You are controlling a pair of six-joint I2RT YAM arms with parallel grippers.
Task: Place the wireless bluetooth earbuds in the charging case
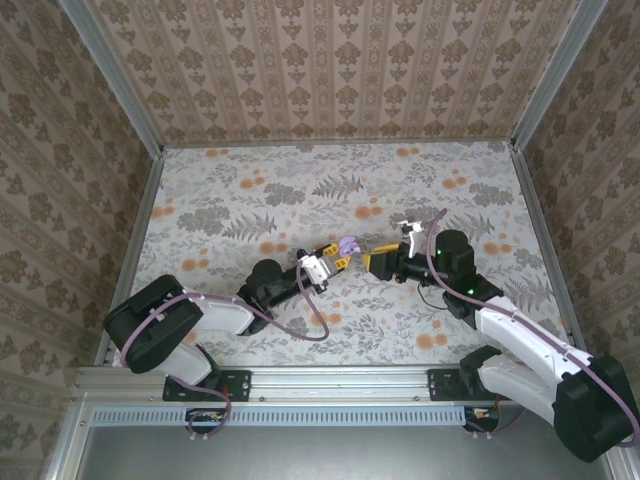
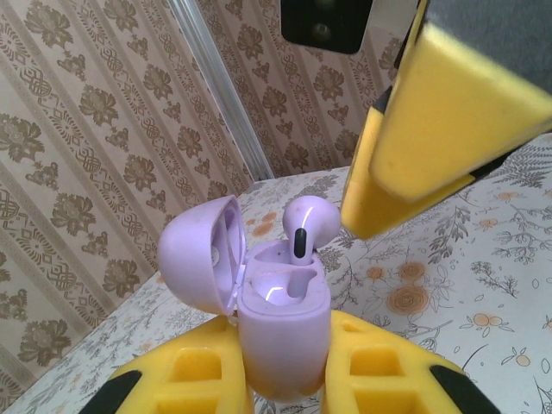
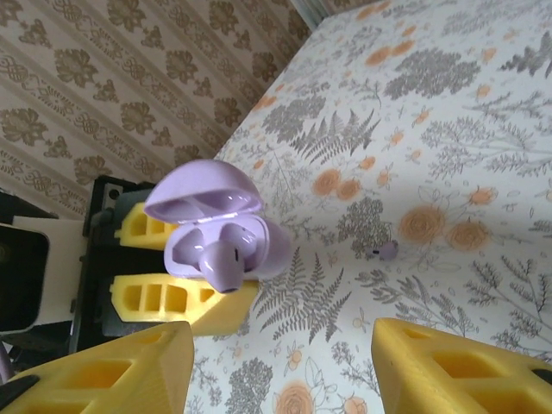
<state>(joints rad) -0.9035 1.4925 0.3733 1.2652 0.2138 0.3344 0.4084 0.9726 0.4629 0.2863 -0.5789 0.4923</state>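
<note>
Judging by how things lie, I am roughly halfway through. My left pincer [image 1: 333,262] is pinched on the lower body of the lilac charging case [image 2: 280,336], one finger on each side, holding it up off the table [image 3: 448,155]. Its lid [image 2: 198,254] is swung back to the left of those fingers. One earbud [image 2: 306,222] stands in the well farther from that pincer, but it rides high and tilted, so I take it as placed rather than pressed home. The well nearer my fingers shows bare and glossy. The second earbud [image 3: 385,251] lies on the table ahead of my right pincer [image 3: 280,349], a little toward its right finger and well apart from the case. That right pincer is spread wide, with nothing between its fingers and touching nothing that I can see. It hangs near the case, which sits ahead of its left finger. What is left, as I read it, is to seat the first bud fully, fetch the one off the table and set it in the bare well.
</note>
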